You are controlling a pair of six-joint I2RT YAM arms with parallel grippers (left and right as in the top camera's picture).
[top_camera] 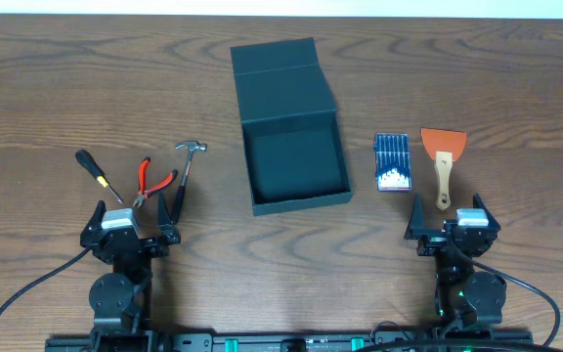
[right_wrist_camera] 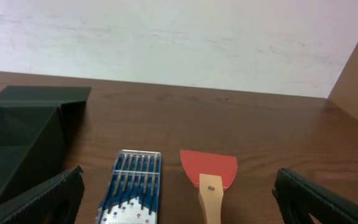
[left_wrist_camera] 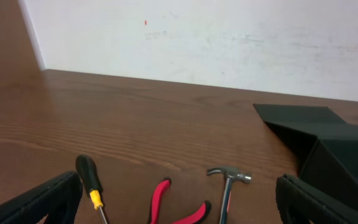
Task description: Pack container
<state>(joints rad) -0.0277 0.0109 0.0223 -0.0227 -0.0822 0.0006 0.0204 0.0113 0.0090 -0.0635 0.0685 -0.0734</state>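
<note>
**Container (top_camera: 301,200):** dark teal-grey box standing mid-worktop (top_camera: 47,88), ahead of both arms and between them. Its hinged lid (top_camera: 280,66) is laid back open on the far side. The interior is bare and nothing has been packed yet.

**Handling (judged):**
- It looks like matte rigid board, probably light, and liable to slide if nudged while empty.
- The walls look thin and stiff, so a pinch over a side wall's rim should hold.
- The lid's free far edge is the place to take hold for closing.
- The matte face should not be slippery.

**Left of the container:** screwdriver (top_camera: 97,174), red-handled pliers (top_camera: 152,183) and hammer (top_camera: 186,166), lying close together. Whether the pliers touch the hammer cannot be told.

**Right of the container:** blue case (top_camera: 392,161) holding a row of bits. Just beyond it lies a red-bladed scraper (top_camera: 443,161) with a wooden handle.

**Left gripper (top_camera: 133,210):** jaws wide, holding nothing, on the near side of the hand tools.

**Right gripper (top_camera: 449,213):** jaws wide, empty, at the scraper's handle end.
</note>
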